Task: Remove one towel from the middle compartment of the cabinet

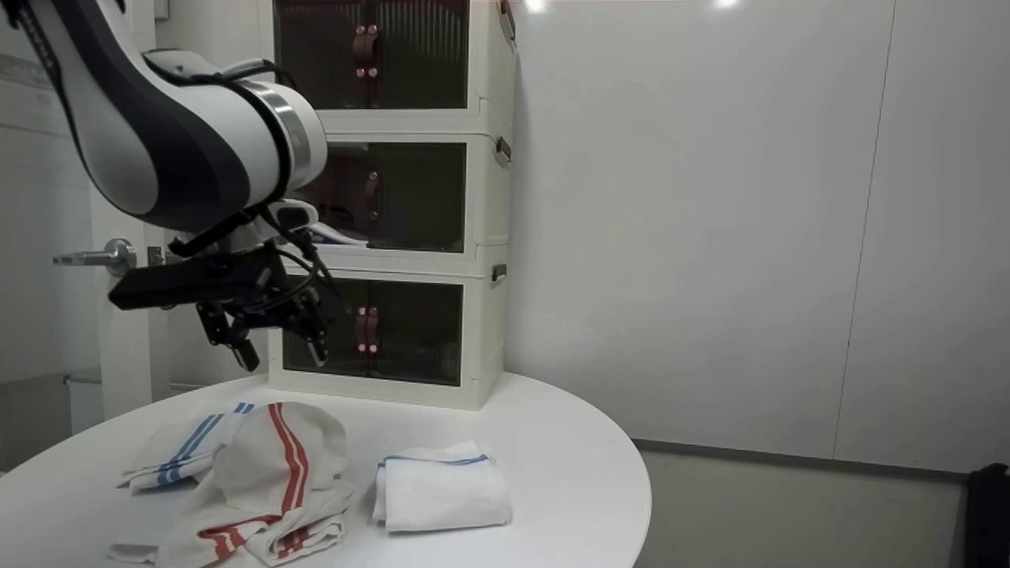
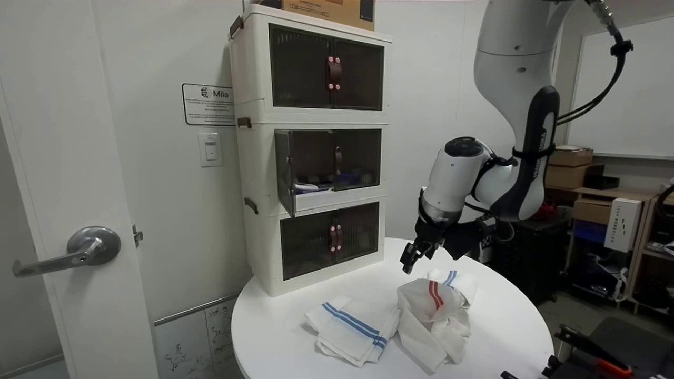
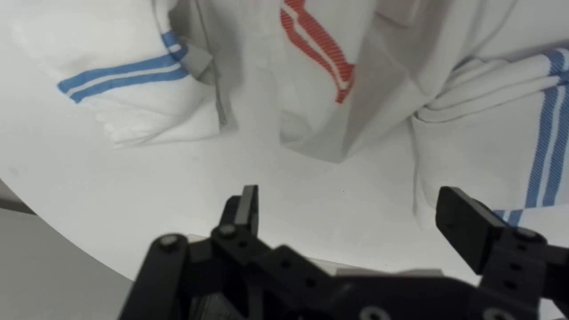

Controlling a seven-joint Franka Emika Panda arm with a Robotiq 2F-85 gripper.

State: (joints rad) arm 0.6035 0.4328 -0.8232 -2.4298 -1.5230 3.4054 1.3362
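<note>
The white cabinet [image 1: 491, 205] [image 2: 258, 158] has three stacked compartments. The left door [image 2: 285, 173] of the middle compartment stands open; its right door is shut. A whitish item [image 2: 306, 188] lies on that compartment's floor, also seen in an exterior view [image 1: 335, 233]; most of the inside is dark or hidden. My gripper [image 1: 282, 355] [image 2: 418, 260] [image 3: 349, 195] is open and empty, above the table in front of the bottom compartment. A crumpled red-striped towel [image 1: 252, 465] [image 2: 429, 305] [image 3: 311, 102] lies below it, between two folded blue-striped towels [image 1: 442, 497] [image 2: 350, 323].
The round white table [image 1: 568, 473] [image 2: 274, 337] carries the towels and the cabinet. The top and bottom compartments have shut doors. A cardboard box [image 2: 329, 11] sits on top of the cabinet. A room door with a handle [image 2: 92, 250] stands beside it.
</note>
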